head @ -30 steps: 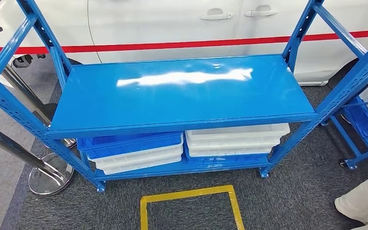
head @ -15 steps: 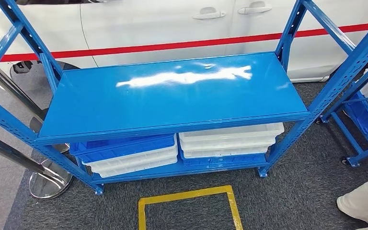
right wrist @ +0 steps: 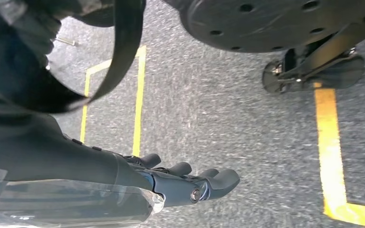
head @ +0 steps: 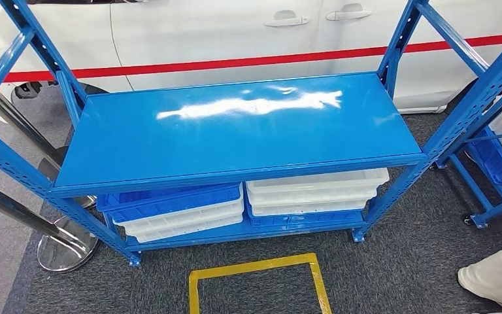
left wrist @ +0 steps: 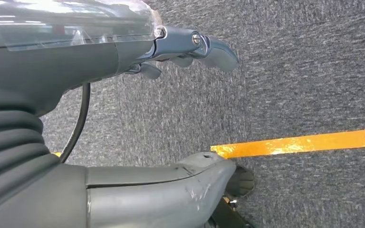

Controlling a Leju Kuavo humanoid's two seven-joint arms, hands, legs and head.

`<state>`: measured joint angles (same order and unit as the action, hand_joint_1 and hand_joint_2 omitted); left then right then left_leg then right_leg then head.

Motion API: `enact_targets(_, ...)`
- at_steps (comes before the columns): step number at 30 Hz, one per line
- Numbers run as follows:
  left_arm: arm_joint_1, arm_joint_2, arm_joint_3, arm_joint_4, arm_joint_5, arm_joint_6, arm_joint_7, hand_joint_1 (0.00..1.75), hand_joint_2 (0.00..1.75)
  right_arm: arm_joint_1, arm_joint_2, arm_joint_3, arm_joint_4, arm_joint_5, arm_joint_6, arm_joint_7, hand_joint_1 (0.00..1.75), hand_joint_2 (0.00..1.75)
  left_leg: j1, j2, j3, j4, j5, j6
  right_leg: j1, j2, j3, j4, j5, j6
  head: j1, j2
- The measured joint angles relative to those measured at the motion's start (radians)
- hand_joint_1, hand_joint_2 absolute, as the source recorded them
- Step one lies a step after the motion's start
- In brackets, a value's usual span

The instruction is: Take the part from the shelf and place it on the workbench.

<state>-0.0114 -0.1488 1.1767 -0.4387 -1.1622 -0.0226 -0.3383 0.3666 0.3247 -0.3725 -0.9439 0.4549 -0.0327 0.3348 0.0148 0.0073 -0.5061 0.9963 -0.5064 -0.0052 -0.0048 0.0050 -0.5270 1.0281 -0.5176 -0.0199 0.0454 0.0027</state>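
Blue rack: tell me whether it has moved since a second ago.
No. The blue rack keeps its place against the yellow floor square; the whole view shifted, so the camera moved.

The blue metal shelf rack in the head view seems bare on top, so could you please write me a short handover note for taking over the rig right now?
Left hand: hanging over grey carpet beside a yellow floor tape line, fingers apart, holding nothing.
Right hand: also hanging over the carpet, holding nothing.
The blue metal shelf rack stands in front; its top board carries no part. Stacked blue and white plastic trays sit on the bottom level; their contents cannot be seen.
Done: nothing visible.
Left: find the part, take it, place it on the workbench.
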Motion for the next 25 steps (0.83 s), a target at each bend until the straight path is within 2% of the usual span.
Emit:
enact_targets(8, 0.026, 0.017, -0.185, 0.0, 0.194, 0.004, 0.056, 0.0, 1.75, -0.037, -0.045, 0.052, 0.08, -0.075, 0.009, -0.054, 0.0, 1.75, -0.001, 0.0, 0.0, 0.001, -0.001, 0.001, -0.001, 0.0, 0.0, 0.0, 0.0, 0.001, 0.0, 0.0)
enact_targets(9, 0.03, 0.02, -0.21, 0.0, 0.218, 0.004, 0.063, 0.0, 1.75, -0.041, -0.051, 0.06, 0.091, -0.085, 0.009, -0.061, 0.0, 1.31, -0.001, 0.0, 0.0, 0.001, -0.001, 0.001, -0.001, 0.0, 0.001, 0.0, 0.0, 0.001, 0.0, 0.0)
enact_targets(12, 0.039, 0.028, -0.282, 0.0, 0.292, 0.005, 0.084, 0.0, 0.44, -0.054, -0.07, 0.084, 0.124, -0.113, 0.01, -0.082, 0.0, 0.0, -0.001, 0.0, 0.0, 0.001, -0.001, 0.001, -0.001, 0.0, 0.001, 0.0, 0.0, 0.001, 0.0, 0.0)
enact_targets(13, 0.043, 0.03, -0.306, 0.0, 0.316, 0.006, 0.091, 0.0, 0.0, -0.059, -0.076, 0.092, 0.134, -0.122, 0.01, -0.089, 0.0, 0.0, -0.001, 0.0, 0.0, 0.001, -0.001, 0.001, -0.001, 0.0, 0.001, 0.0, 0.0, 0.001, 0.0, 0.0)
enact_targets(25, 0.083, 0.062, -0.581, 0.0, 0.595, 0.011, 0.171, 0.0, 0.0, -0.105, -0.149, 0.181, 0.257, -0.23, 0.015, -0.167, 0.0, 0.0, -0.001, 0.0, 0.0, 0.001, -0.001, 0.001, -0.001, 0.0, 0.001, 0.0, 0.0, 0.001, 0.0, 0.0)
